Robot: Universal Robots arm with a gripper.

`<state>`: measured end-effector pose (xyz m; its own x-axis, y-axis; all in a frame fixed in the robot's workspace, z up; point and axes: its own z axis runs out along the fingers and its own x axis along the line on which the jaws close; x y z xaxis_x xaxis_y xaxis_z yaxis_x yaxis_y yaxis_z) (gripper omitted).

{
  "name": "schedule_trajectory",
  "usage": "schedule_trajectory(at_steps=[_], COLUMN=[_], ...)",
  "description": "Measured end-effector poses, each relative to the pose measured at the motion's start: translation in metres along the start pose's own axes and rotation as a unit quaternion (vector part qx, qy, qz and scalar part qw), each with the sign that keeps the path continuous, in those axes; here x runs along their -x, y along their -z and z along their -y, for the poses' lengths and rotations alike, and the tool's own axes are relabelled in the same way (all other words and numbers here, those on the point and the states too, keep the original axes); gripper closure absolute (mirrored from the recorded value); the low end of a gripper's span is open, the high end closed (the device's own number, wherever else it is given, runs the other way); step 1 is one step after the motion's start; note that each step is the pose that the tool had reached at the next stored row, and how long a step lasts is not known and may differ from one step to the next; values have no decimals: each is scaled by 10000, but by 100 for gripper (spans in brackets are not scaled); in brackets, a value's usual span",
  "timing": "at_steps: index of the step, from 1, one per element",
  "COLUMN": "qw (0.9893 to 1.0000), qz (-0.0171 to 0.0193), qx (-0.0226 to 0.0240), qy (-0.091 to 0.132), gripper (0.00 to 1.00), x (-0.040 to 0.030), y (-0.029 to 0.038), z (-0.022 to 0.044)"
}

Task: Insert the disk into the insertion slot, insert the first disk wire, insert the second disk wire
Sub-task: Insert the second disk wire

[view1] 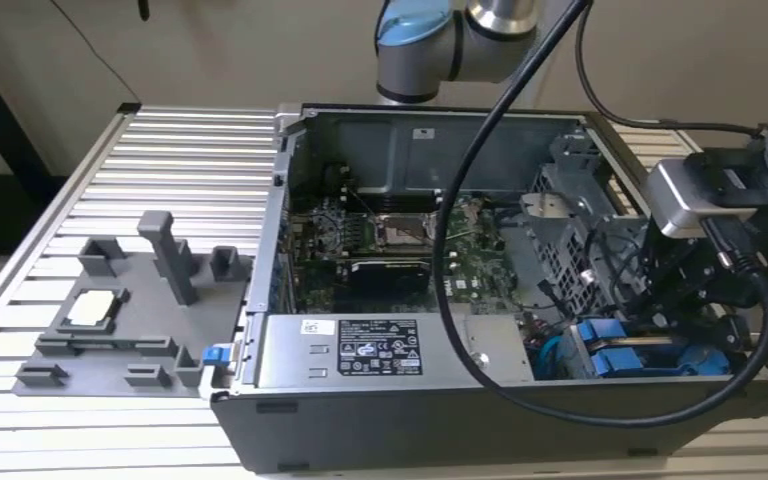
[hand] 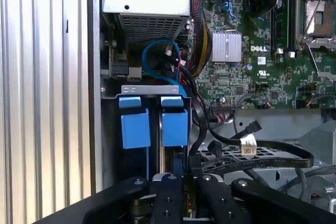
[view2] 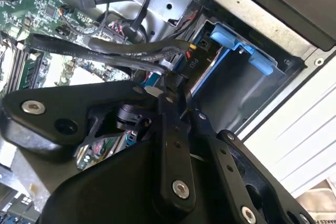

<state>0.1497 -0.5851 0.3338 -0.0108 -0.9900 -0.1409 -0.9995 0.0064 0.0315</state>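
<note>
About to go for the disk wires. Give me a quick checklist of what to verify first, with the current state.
1. Disk in the insertion slot: ok, its blue carrier sits in the bay.
2. Gripper at the slot: ok, close to the blue carrier.
3. Gripper's hold on a wire: cannot tell.
4. Pale-connector wire plugged in: not ok, it lies loose.
5. Approach clear: not ok, black cables cross ahead of the gripper.
</note>
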Motion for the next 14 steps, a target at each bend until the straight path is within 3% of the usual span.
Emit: schedule_trajectory(at_steps=[1, 3, 10, 14], qw=[10000, 10000, 10000, 10000], qz=[-1, -3, -3, -3], qx=[0, 0, 0, 0], qy=[0, -3, -3, -3], gripper=[76, 76, 76, 76], x=[0, 2, 34, 47], y=[0, 19, 249, 339], z=[0, -2, -9, -11])
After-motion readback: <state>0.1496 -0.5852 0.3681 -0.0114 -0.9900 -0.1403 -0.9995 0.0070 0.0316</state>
